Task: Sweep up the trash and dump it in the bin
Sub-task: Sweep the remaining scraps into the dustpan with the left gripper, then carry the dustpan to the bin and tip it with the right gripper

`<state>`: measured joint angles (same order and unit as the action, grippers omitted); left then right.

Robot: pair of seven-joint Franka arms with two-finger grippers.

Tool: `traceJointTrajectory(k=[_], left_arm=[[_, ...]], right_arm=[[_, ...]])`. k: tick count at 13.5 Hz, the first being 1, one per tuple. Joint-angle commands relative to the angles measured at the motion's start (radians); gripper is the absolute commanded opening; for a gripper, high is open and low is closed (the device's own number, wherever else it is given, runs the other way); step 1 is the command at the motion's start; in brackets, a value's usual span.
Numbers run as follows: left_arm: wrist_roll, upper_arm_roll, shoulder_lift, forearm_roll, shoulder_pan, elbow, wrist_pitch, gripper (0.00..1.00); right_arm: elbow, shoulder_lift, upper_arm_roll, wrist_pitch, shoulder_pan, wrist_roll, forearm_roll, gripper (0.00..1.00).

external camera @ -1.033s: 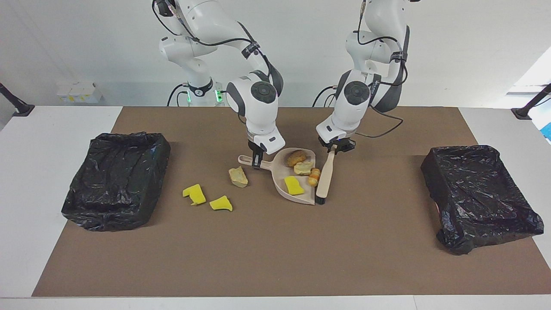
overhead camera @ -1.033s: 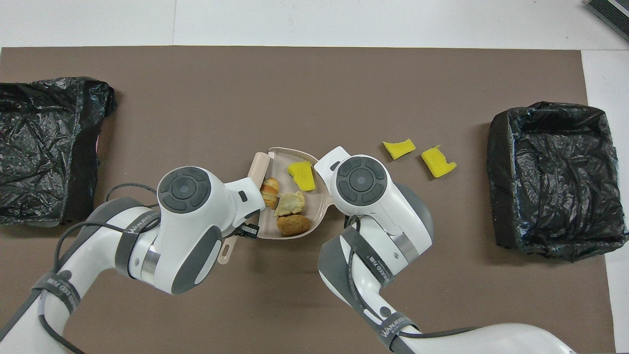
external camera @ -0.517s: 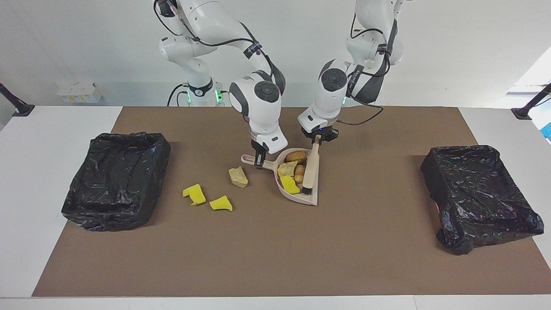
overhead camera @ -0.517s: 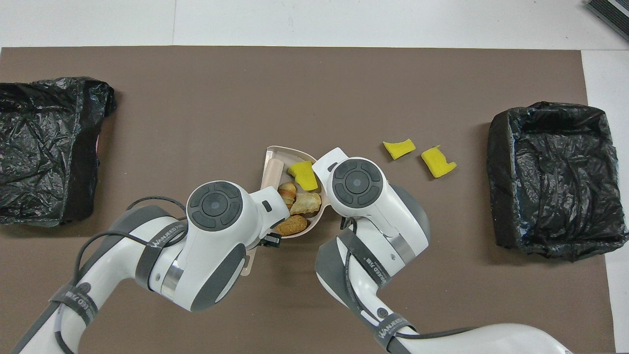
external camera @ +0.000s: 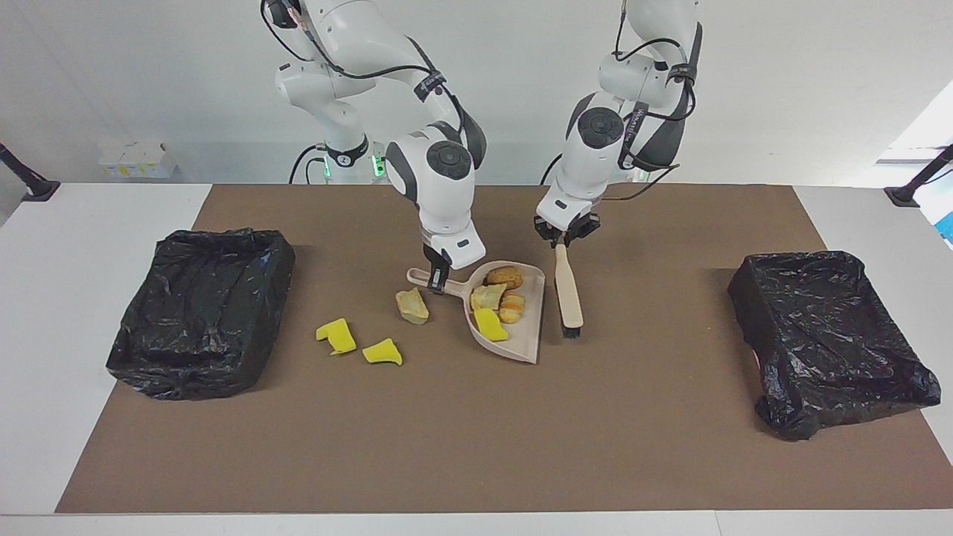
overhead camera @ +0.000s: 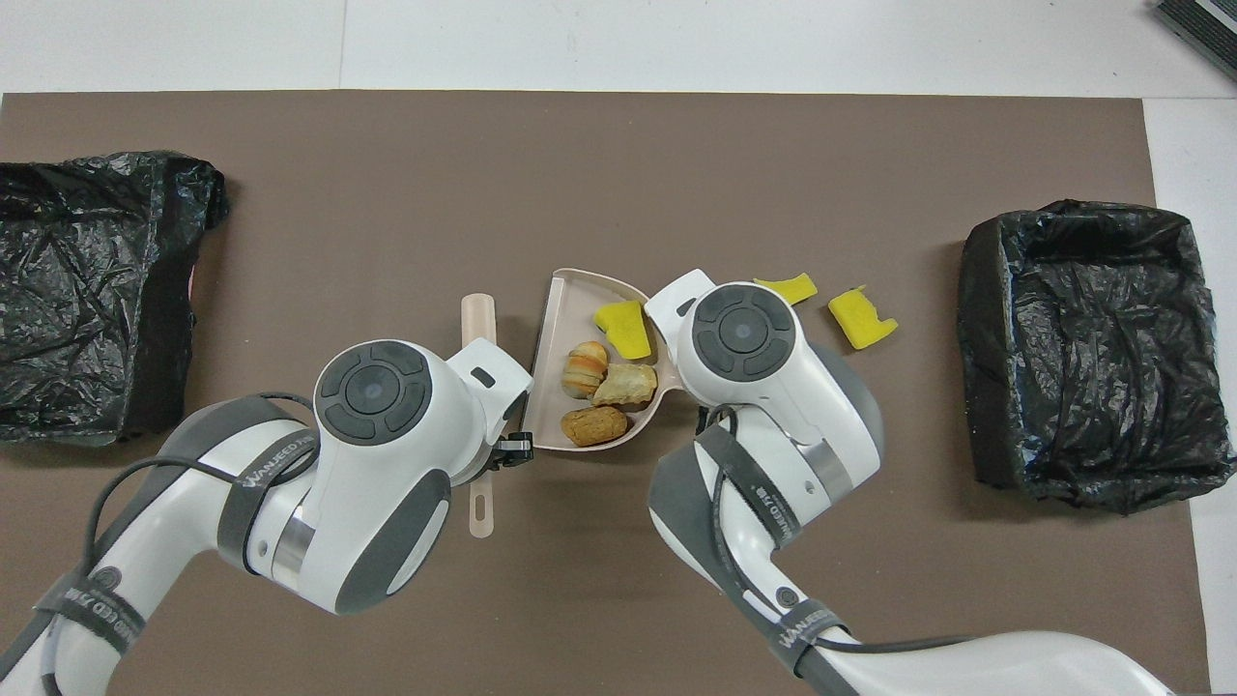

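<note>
Brown mat (external camera: 476,432): we see it covering most of the white desk (external camera: 74,223), everything else lying on it.
Dustpan (external camera: 521,339): beige, at mid-mat; its long axis runs slantwise, handle toward the robots and the right arm's end, open lip pointing toward the left arm's end.
Trash in pan: we count four pieces, a brown bread chunk (external camera: 505,277), a tan chunk (external camera: 488,296) deepest, a ridged orange-tan piece (external camera: 512,306) nearest the lip, and a yellow sponge piece (external camera: 489,324).
Trash on mat: a tan chunk (external camera: 412,305) just beside the pan handle; two yellow sponge scraps (external camera: 336,335) (external camera: 383,351) lie between it and the bin at the right arm's end.
Right gripper (external camera: 437,281): fingers clamped on the dustpan handle.
Left gripper (external camera: 563,238): fingers closed on the brush handle.
Brush (external camera: 569,292): beige, held nearly level beside the pan, dark bristles (external camera: 572,332) pointing down at the mat; we cannot tell if they touch.
Bins: two black-bagged bins, one at each end (external camera: 201,309) (external camera: 826,335).
</note>
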<state>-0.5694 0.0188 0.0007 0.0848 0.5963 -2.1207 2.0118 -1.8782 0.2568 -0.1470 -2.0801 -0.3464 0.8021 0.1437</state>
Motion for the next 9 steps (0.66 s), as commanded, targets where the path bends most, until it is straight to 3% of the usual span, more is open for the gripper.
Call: traceJointTrajectory(k=[1,5,9], left_arm=[[-0.058,0.0,-0.077,-0.002,0.007,-0.018,-0.085,0.0],[-0.127,-0.01,-0.165,-0.002,0.078,-0.128,-0.074,0.0],[-0.18,-0.016,-0.289,-0.002,0.177,-0.306,0.073,0.0]], right_arm=[[0.017,-0.063,-0.009,0.069,0.084,0.153,-0.071,0.0],[0.119,-0.067,-0.009,0.208,0.21,0.379,-0.079,0.0],[0.16,-0.068,-0.006,0.238,0.361,0.609,-0.079,0.0]])
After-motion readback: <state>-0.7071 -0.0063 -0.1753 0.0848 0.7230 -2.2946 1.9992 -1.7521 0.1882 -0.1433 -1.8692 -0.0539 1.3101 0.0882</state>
